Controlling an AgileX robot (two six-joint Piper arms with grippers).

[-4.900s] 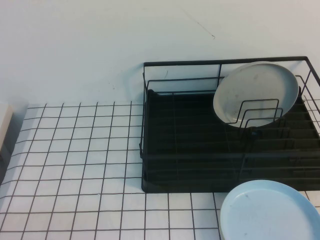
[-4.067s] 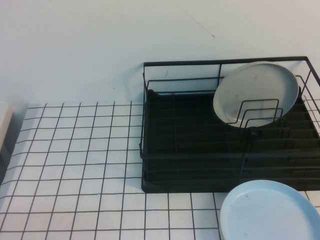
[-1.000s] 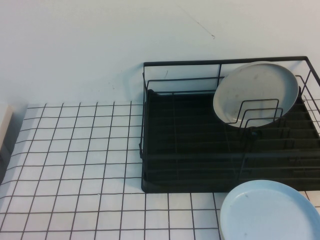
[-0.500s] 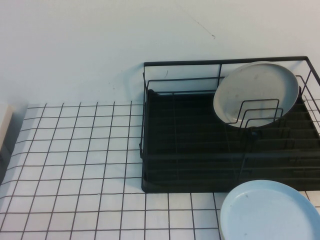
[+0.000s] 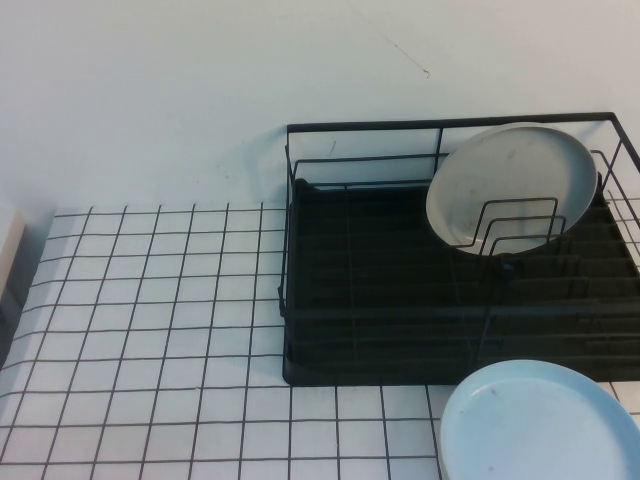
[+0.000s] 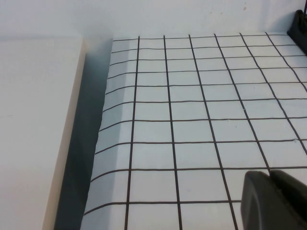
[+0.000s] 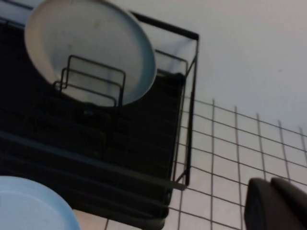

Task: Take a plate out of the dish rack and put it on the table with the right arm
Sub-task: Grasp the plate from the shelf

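**Plate in rack; both grippers off the high view**

The plate [image 5: 512,187] leans tilted in the far right part of the rack [image 5: 380,300], behind a wire divider that crosses its lower half. The rack's right end is cut off by the high view's edge. A blue plate [image 5: 540,425] lies flat on the table [image 5: 150,330] just near of the rack, its near and right sides cut off.

Neither arm appears in the high view. The left gripper [image 6: 276,201] shows only as dark fingertips, pressed together, above the table's left part beside a pale block [image 6: 33,124]. The right gripper [image 7: 278,203] shows likewise, tips together, over the table right of the rack, holding nothing.

Against the earlier frames, plate, rack and blue plate lie unchanged.
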